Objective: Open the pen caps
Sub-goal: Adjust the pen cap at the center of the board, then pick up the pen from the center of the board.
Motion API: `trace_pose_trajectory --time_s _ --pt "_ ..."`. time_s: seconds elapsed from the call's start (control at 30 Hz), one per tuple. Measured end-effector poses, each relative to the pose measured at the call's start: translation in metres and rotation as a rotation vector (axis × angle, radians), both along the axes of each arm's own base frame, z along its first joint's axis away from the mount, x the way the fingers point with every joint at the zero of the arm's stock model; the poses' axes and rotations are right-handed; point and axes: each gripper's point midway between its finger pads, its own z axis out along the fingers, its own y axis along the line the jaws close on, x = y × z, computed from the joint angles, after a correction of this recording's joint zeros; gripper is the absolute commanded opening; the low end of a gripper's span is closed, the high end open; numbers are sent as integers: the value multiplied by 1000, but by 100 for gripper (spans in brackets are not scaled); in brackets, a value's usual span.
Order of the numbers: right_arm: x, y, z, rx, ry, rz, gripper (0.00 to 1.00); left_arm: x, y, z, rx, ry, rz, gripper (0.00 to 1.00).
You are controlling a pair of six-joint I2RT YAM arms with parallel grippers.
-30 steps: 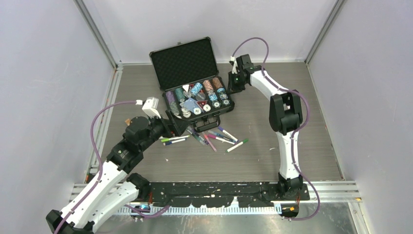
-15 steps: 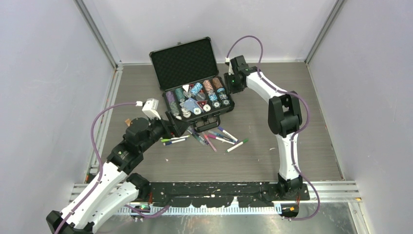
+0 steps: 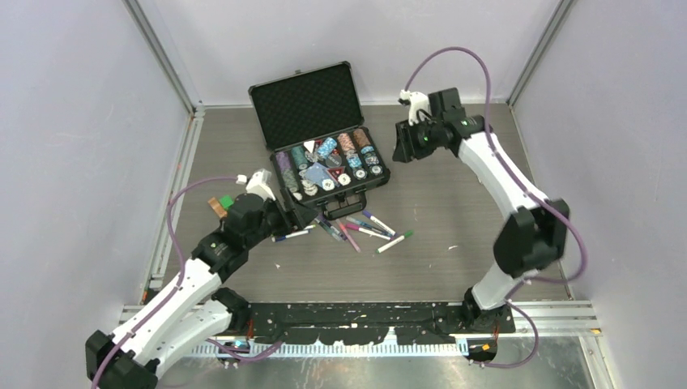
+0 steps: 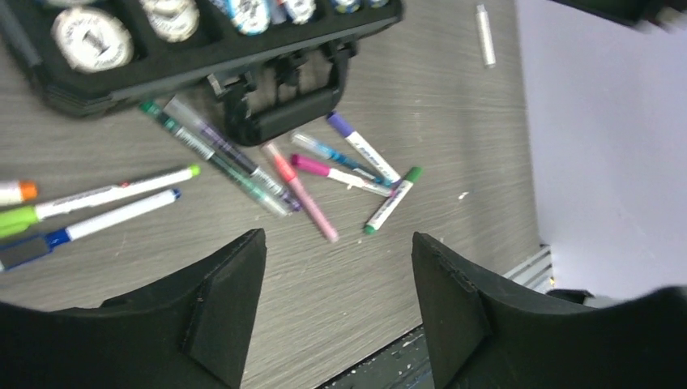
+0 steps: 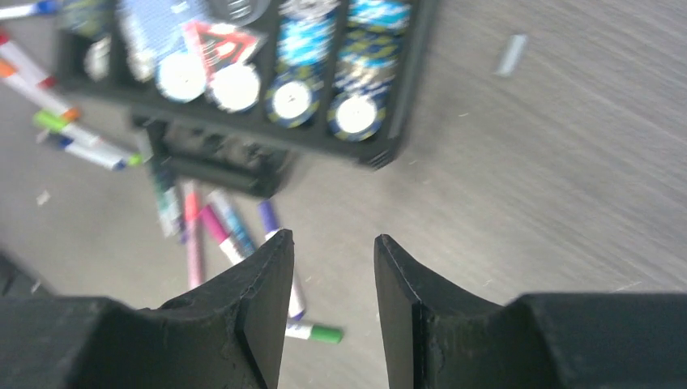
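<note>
Several slim coloured-end marker pens (image 4: 301, 194) scattered beside black hard case (image 3: 306, 104).
Left gripper (image 4: 336, 243) spread wide, right gripper (image 5: 332, 239) narrowly parted; both empty.

Overhead camera looks down; 2 low wrist cameras share the pens (image 4: 301, 193).

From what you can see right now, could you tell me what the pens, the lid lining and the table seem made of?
Pens: probably plastic, smooth with a slight sheen; white or clear barrels, coloured ends.
Lid lining: likely foam, matte black, faintly dimpled surface.
Table: looks like wood-grain laminate, matte grey-brown with fine streaks; real wood can't be ruled out.
</note>
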Motion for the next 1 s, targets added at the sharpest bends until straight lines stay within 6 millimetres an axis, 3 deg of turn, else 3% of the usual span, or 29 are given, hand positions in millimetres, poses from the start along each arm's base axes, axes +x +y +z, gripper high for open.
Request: trace_pose_trajectory --time_s 0.13,0.23,0.3,0.4,0.5,0.63,0.8,1.0 --pt "-66 7 22 118 -21 141 50 2 6 -37 65 151 65 53" --pt "-112 8 20 190 -27 219 51 2 11 -72 149 302 118 51" --pt "-129 3 13 219 -16 233 51 1 12 -91 212 377 150 50" --pt "-126 -9 8 265 -9 188 50 -1 7 -109 341 465 199 43" --pt "-117 -18 0 326 -15 144 50 8 -7 -109 439 491 242 40" --pt "-120 -17 -5 365 10 133 50 23 -22 -115 501 491 281 38" --pt "-121 -14 -1 386 7 150 50 20 0 -136 583 534 409 33" --pt "-122 -13 0 390 8 155 50 7 31 -149 502 576 635 33"
